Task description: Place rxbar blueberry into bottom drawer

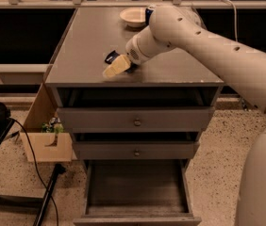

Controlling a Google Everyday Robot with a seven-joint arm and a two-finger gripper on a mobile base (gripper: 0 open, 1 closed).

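Note:
The rxbar blueberry [110, 57] is a small dark navy bar lying flat on the grey cabinet top [86, 46], near its front middle. My gripper [117, 66], with pale yellowish tips, is low over the top right beside the bar and touches or overlaps its right end. Part of the bar is hidden under the gripper. The bottom drawer [135, 218] is pulled out below, a wide shallow grey tray with nothing showing in it.
A white bowl [133, 17] and a blue can [148, 11] stand at the back of the top, behind my arm. Two upper drawers with round knobs [137, 122] are closed. A cardboard box [45, 145] and cables lie on the floor at left.

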